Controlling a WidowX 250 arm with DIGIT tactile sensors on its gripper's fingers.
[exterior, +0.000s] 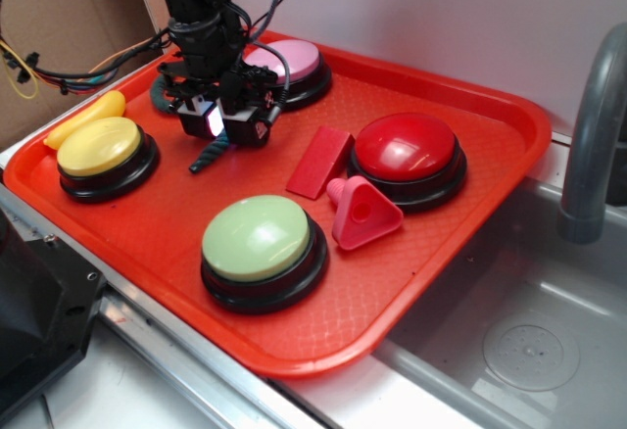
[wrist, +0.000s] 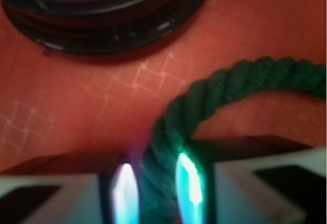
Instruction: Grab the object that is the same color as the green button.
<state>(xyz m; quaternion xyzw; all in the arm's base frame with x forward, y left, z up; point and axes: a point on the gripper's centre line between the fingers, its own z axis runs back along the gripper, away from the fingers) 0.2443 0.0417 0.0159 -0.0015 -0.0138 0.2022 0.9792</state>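
Observation:
The dark green twisted rope piece (exterior: 205,156) lies on the red tray (exterior: 441,282) at the back left, one end sticking out below my gripper (exterior: 217,135). In the wrist view the rope (wrist: 230,83) curves in from the right and runs down between my fingertips (wrist: 125,191); my gripper (wrist: 157,185) is shut on it, with both pads against its sides. The rope is still low on the tray. The large pale-green dome button (exterior: 257,238) with a black base sits at the tray's front middle.
A yellow button (exterior: 98,147) and a yellow banana-shaped piece (exterior: 83,120) lie left. The pink button (exterior: 289,60) is just behind the gripper. A red flat block (exterior: 320,161), a red button (exterior: 405,145) and a pink triangle (exterior: 361,212) lie right. A sink (exterior: 529,331) and faucet (exterior: 593,135) are beyond.

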